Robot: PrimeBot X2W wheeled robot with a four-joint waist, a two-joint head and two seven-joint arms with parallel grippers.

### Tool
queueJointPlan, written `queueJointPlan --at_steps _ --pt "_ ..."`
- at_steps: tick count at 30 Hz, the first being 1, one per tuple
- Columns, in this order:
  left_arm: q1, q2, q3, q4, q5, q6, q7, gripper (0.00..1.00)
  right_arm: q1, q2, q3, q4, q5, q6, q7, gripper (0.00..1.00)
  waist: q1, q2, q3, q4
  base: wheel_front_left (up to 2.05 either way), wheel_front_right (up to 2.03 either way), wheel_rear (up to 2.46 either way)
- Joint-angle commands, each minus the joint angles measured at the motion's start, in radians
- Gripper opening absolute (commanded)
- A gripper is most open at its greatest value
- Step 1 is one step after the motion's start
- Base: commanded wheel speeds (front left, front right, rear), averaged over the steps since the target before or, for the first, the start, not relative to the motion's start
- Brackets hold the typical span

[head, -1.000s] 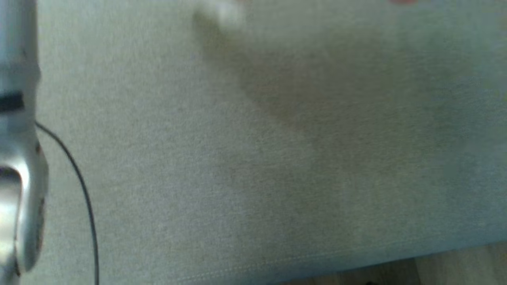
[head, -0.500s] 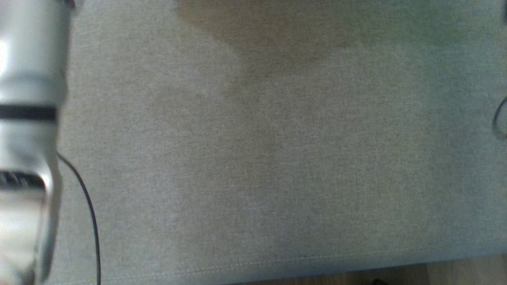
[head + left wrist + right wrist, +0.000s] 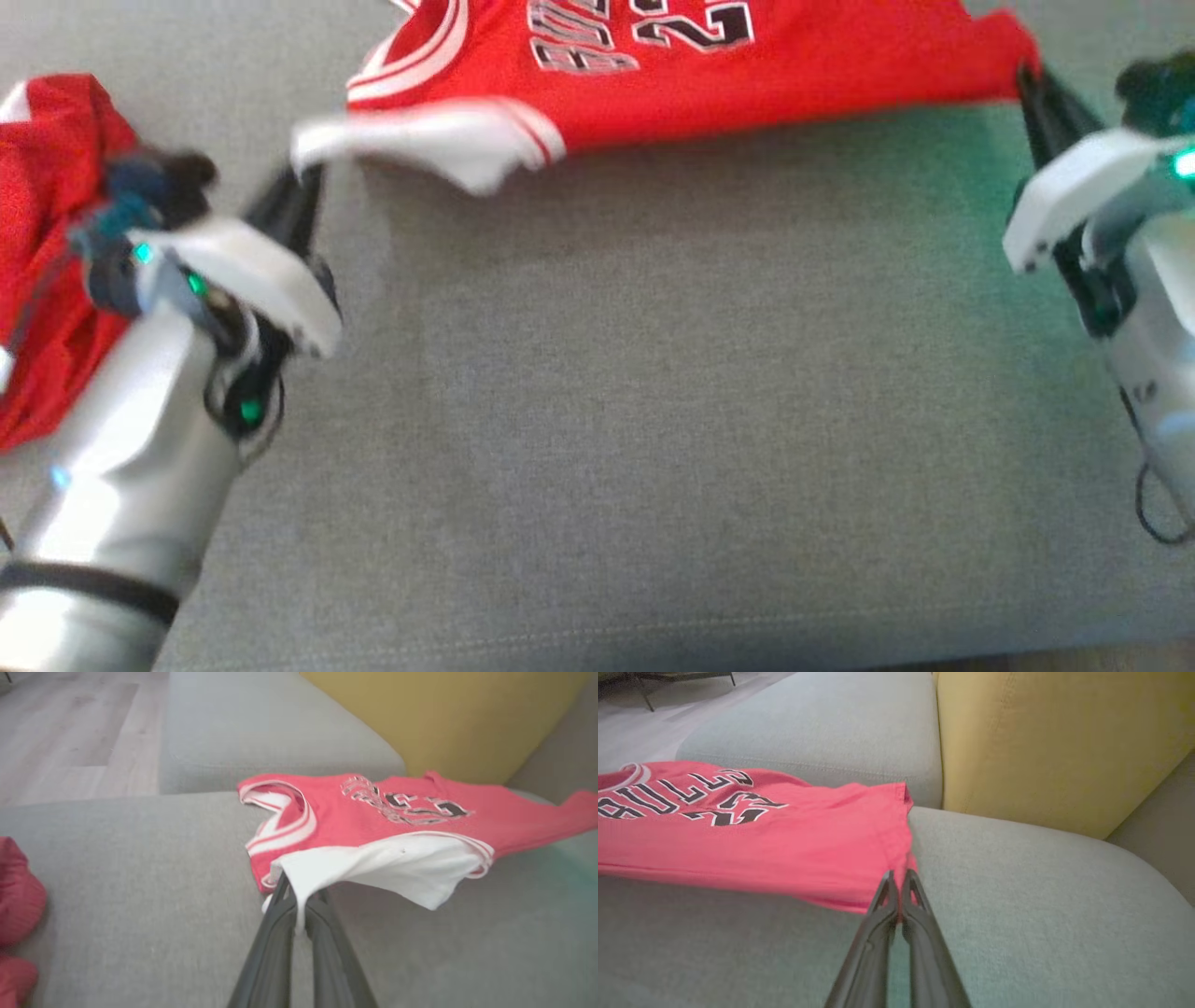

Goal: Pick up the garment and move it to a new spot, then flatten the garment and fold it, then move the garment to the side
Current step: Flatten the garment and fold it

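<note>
In the head view, the left forearm [image 3: 121, 485] enters from 7 o'clock and slants up toward 1 o'clock. Its left gripper [image 3: 301, 182] sits at about 10 o'clock, with the dark fingers pressed together on a white, turned-over corner of the basketball jersey [image 3: 747, 84]. The left wrist view shows that white flap caught between the two tips and lifted off the seat, drooping to the right of them.

The right forearm [image 3: 1158, 308] comes in at the 3 o'clock edge. The right gripper [image 3: 1027, 82] points toward 11 o'clock, up at 2 o'clock in the frame. Its fingers are likewise closed, pinching the red hem corner of the jersey. The right wrist view shows the cloth puckered just at the tips.

The jersey is strung between the two grippers along the far side of the grey sofa seat [image 3: 653, 420], at 12 o'clock in the head view. Its near edge is raised and casts a shadow on the cushion, while its far part lies on the fabric. It is red with white-and-red trim at the armhole, a white inner face, and black lettering edged in white beside a number.

A second, crumpled red garment [image 3: 47, 233] lies at 9 o'clock, behind the left wrist. Farther off, a yellow back cushion [image 3: 1064, 742] stands beyond the seat, and pale wooden floor [image 3: 70, 742] shows past the sofa.
</note>
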Motion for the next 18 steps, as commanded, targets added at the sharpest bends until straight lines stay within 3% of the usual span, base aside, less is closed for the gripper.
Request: queueJointPlan --at_steps 1,8,18 --pt "-0.007 0.065 0.009 -0.052 -0.014 -0.005 0.017 0.00 0.023 -0.028 0.027 -0.033 0.023 0.002 0.009 0.00 0.0000 0.0000 -0.029 0.004 0.00 0.00 0.00" --pt "0.142 0.188 -0.122 -0.228 -0.128 -0.006 0.150 0.00 0.130 -0.122 0.154 -0.104 0.119 0.002 0.076 0.00 0.0000 0.0000 -0.092 0.003 0.00 0.00 0.00" --pt "0.255 0.298 -0.188 -0.389 -0.266 -0.006 0.274 0.00 0.217 -0.223 0.286 -0.208 0.218 0.002 0.183 0.00 0.0000 0.0000 -0.159 -0.012 0.00 0.00 0.00"
